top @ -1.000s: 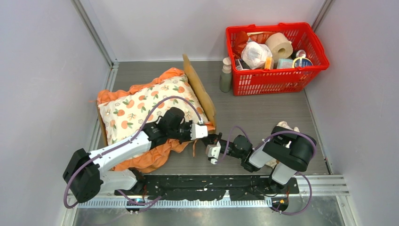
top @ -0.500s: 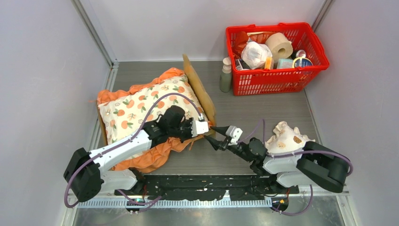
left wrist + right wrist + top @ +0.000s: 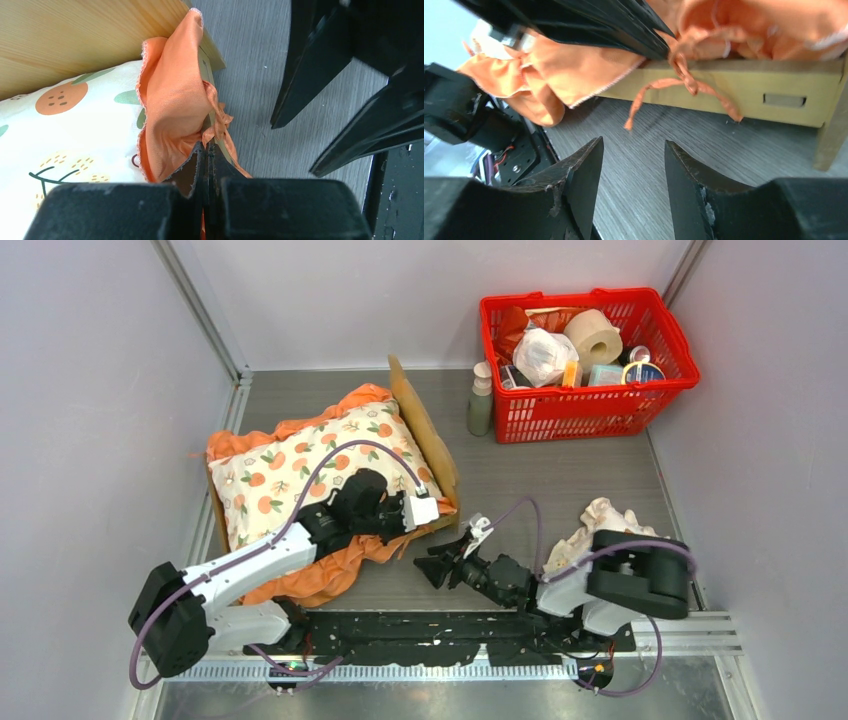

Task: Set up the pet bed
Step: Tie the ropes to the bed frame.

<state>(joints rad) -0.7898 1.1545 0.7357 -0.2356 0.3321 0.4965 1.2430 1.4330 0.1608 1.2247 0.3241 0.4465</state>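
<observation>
Two grippers work at the near right corner of the pet bed (image 3: 421,427), on the table's (image 3: 560,480) left side. The left gripper (image 3: 207,150) pinches an orange tie string; the right gripper (image 3: 634,145) hovers alongside, jaws apart. Moving the string slowly should avoid dragging the cushion.

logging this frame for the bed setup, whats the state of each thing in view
pet bed: upright on the table, cushion lying in it
cushion: in the bed, orange ruffle spilling over the near edge
left gripper: shut on an orange tie string
right gripper: open, empty, low beside the bed
small pillow: lying on the table, off the bed
red basket: upright, full
bottle: standing beside the basket
</observation>
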